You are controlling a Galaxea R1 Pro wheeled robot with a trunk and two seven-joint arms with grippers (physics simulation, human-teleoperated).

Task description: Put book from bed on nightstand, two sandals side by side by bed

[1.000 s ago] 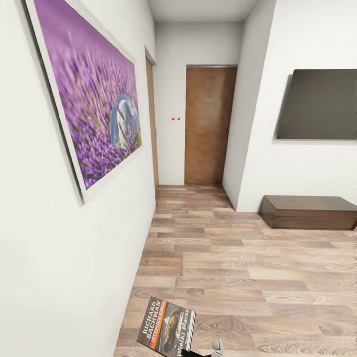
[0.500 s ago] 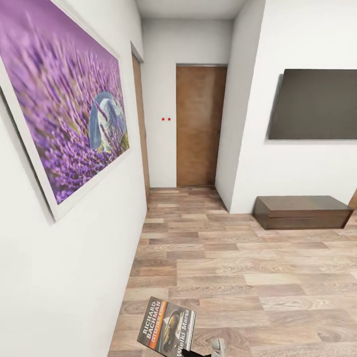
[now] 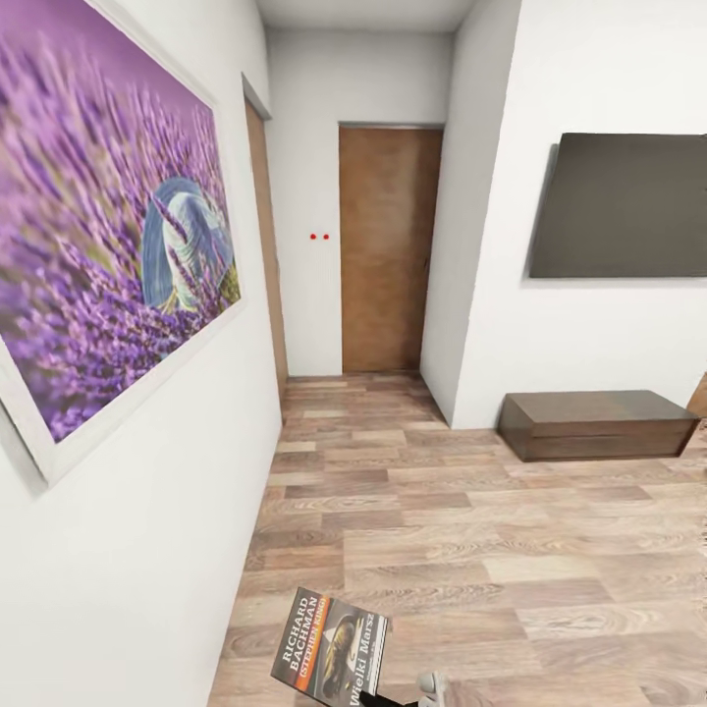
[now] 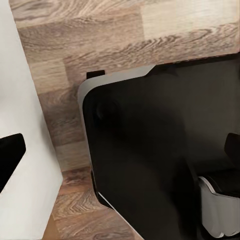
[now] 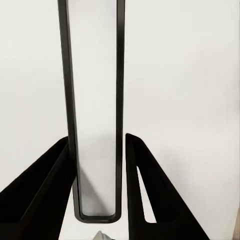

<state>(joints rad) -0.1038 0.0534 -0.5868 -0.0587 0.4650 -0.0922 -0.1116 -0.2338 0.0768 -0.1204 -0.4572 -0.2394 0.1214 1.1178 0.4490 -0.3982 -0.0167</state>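
The book (image 3: 329, 650), dark with an orange band and white lettering, hangs low in the head view above the wood floor. A little of my right gripper (image 3: 393, 697) shows just under it. In the right wrist view the book (image 5: 95, 125) is seen edge-on as a thin tall slab, and my right gripper (image 5: 97, 147) is shut on it with a black finger on each side. My left gripper (image 4: 120, 155) is open, with nothing between its fingers, over the robot's black base. The bed, the nightstand and the two sandals are out of view.
A white wall with a large purple flower picture (image 3: 108, 255) runs close along my left. Ahead, a short hallway ends at a brown door (image 3: 388, 245). On the right, a low dark-brown cabinet (image 3: 594, 424) sits under a dark wall screen (image 3: 624, 206). Wood-plank floor (image 3: 471, 530) stretches ahead.
The whole head view has shifted: the picture wall looms larger and the door has slid left, so the camera moved. The book stays held at the same spot in the view.
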